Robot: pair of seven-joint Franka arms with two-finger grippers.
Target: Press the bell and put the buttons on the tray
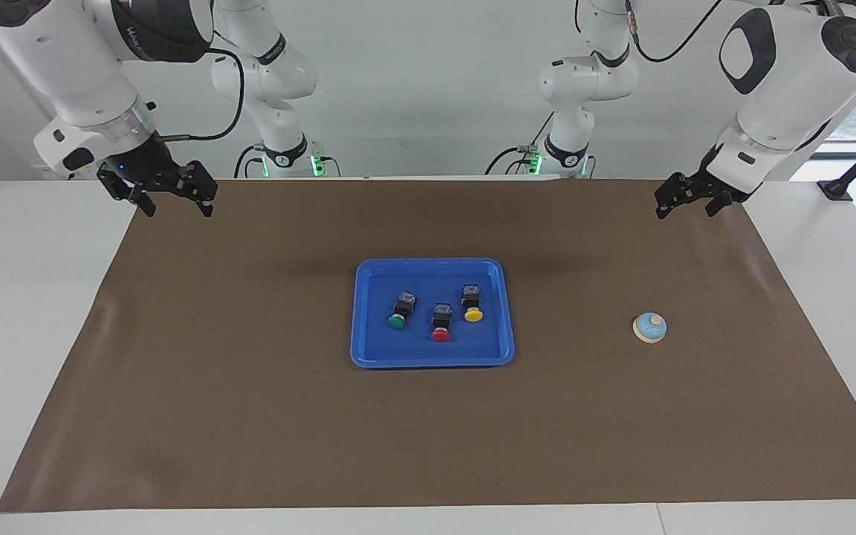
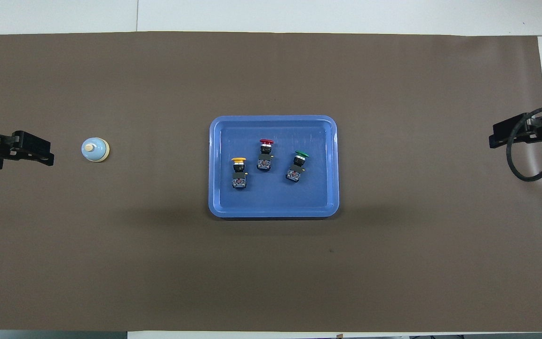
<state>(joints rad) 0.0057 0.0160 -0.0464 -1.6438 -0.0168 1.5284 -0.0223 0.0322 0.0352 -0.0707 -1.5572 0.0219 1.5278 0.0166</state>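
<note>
Right gripper (image 1: 173, 199): seen raised over the side of the brown mat (image 1: 250, 416) at the right arm's end of the table (image 1: 27, 334), well away from the robots' edge; its two fingers are spread apart and nothing is held between them.
Left gripper (image 1: 686, 200): seen raised over the mat's side at the left arm's end, also well away from the robots' edge; its fingers are parted and nothing is gripped.
Tray (image 1: 368, 349): a shallow blue rectangle laid flat at the middle of the mat, well apart from both grippers.
Yellow button (image 1: 472, 304): found inside the tray, lying on its side with the cap turned away from the robots; of the three it is the one nearest the robots and toward the left arm's end.
Green button (image 1: 401, 311): laid on its side in the tray toward the right arm's end, slightly tilted, cap pointed away from the robots.
Red button (image 1: 441, 323): placed between the other two and a little farther from the robots; touching neither.
Bell (image 1: 649, 327): set upright on the bare mat, well apart from the tray toward the left arm's end, about as far from the robots as the buttons; untouched by any gripper.
</note>
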